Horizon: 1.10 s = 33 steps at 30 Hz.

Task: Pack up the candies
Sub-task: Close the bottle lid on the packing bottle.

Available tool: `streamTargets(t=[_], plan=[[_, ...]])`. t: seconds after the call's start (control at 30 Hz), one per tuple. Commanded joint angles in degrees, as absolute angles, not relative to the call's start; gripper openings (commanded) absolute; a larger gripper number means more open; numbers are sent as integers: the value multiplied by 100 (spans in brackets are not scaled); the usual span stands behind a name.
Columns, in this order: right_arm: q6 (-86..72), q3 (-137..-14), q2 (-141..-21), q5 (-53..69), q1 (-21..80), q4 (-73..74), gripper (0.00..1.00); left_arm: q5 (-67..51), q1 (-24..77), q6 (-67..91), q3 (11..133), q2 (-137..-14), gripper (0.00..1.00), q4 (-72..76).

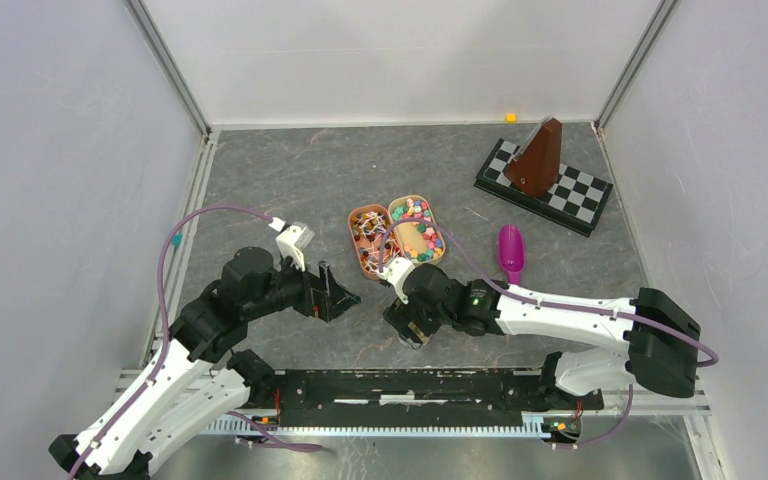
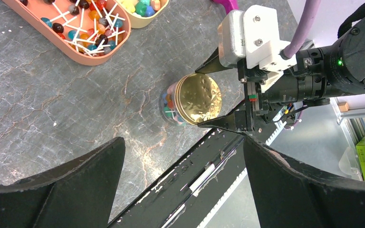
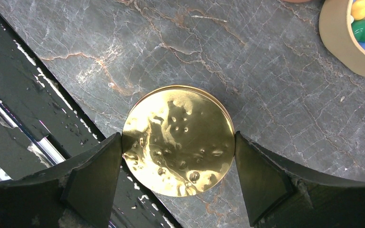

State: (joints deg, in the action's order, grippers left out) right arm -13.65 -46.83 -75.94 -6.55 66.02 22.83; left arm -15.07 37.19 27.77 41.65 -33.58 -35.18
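The candies [image 1: 420,215] are small bright pieces heaped in a tan oval tray [image 1: 438,225], whose end also shows as the tray [image 3: 335,42] in the right wrist view. A glass jar [image 2: 171,107] with a gold lid [image 3: 178,140] stands on the table near the front rail, and coloured sweets show through its side. My right gripper [image 1: 410,325] reaches over it, and its fingers [image 3: 100,164] press the lid's rim from both sides. My left gripper [image 2: 183,142] hovers open and empty to the left of the jar, apart from it.
An orange-brown tray [image 1: 352,235] of stick sweets lies beside the tan one. A purple scoop [image 1: 511,250] lies to the right. A chessboard [image 1: 580,200] with a brown metronome [image 1: 538,160] is at the back right. A black rail [image 1: 410,385] runs along the front edge.
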Motion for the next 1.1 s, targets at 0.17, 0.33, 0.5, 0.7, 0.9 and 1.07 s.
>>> streamTargets(t=[0.17,0.33,0.5,0.7,0.9,1.07], plan=[[-1423,-4830,-7559,-779,6675,2321,75,-1472,3689,2562,4245,-3347,100,-3474],[-1478,-4715,-7532,-824,6704,2291,75,-1473,3683,2566,4245,-3346,100,-3478],[-1536,-4610,-7515,-816,6726,2173,78,-1468,3683,2566,4248,-3348,100,-3479],[-1547,-4544,-7463,-890,6741,2124,85,-1455,3685,2566,4246,-3357,100,-3477],[-1585,-4577,-7323,-897,6750,2065,98,-1446,3687,2575,4248,-3375,100,-3477],[-1611,-4627,-7204,-837,6766,2014,98,-1450,3684,2575,4246,-3384,100,-3480]])
